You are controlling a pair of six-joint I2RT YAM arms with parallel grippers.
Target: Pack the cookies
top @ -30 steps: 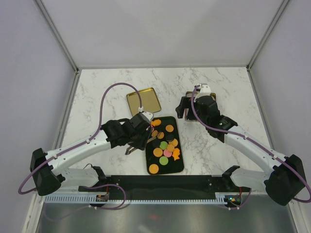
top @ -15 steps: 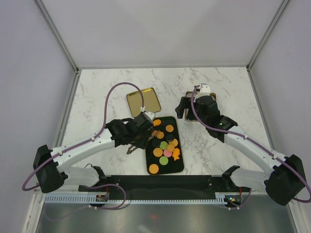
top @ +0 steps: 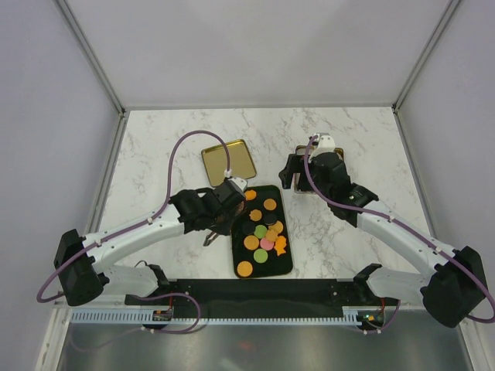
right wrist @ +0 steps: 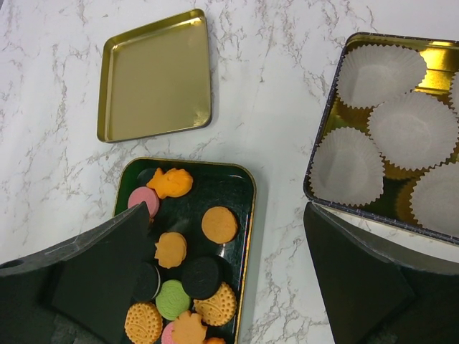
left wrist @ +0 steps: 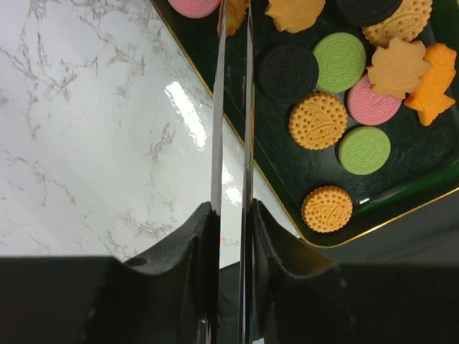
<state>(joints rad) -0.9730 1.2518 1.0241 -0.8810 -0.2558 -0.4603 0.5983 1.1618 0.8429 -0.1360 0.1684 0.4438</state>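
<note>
Since the near-shut left gripper (left wrist: 234, 7) nipped an orange cookie (left wrist: 231, 21) edgewise at eleven o'clock on the tray (left wrist: 419, 168), it could slip; the right gripper (right wrist: 226, 211) gaped empty.

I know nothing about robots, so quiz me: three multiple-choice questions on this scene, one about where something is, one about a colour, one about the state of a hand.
1. Where do the cookies lie?
A in a glass bowl; B on the black tray; C on a wooden board.
2. What colour are the paper cups in the tin?
A red; B blue; C white.
3. How is the right hand?
A wide open; B shut on a cookie; C shut on a paper cup.

Answers:
B, they all sit on the tray.
C, the fluted cups are white.
A, its fingers stand far apart, holding nothing.
</note>
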